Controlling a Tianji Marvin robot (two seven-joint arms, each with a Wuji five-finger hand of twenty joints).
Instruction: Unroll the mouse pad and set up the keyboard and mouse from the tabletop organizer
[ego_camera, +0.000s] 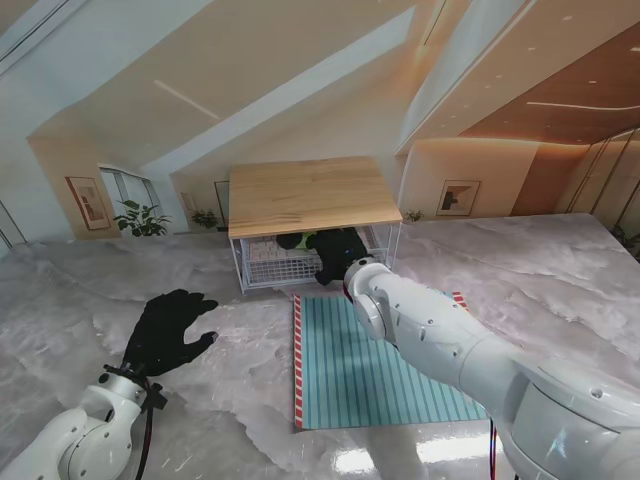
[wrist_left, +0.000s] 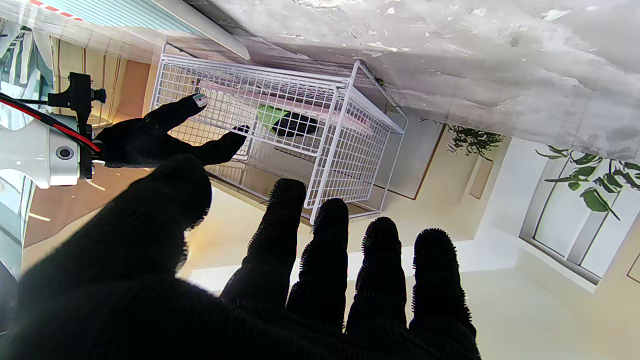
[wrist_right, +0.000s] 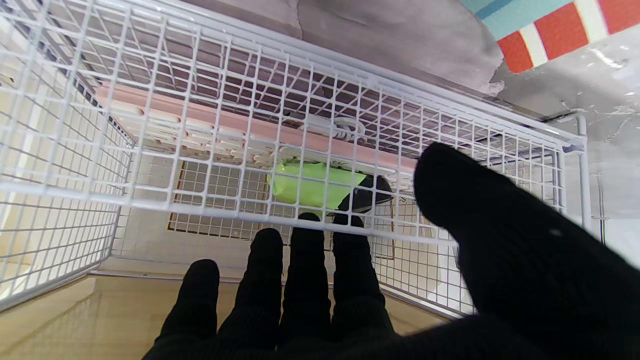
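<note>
Marble table (ego_camera: 120, 270): right robot hand (ego_camera: 338, 262) spread at organizer (ego_camera: 262, 262); left robot hand (ego_camera: 168, 330) spread.

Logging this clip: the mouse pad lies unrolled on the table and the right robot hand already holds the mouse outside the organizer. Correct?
Not quite. The mouse pad is unrolled, but the right robot hand holds nothing; the right wrist view shows its fingers spread at the organizer, with the mouse inside.
</note>
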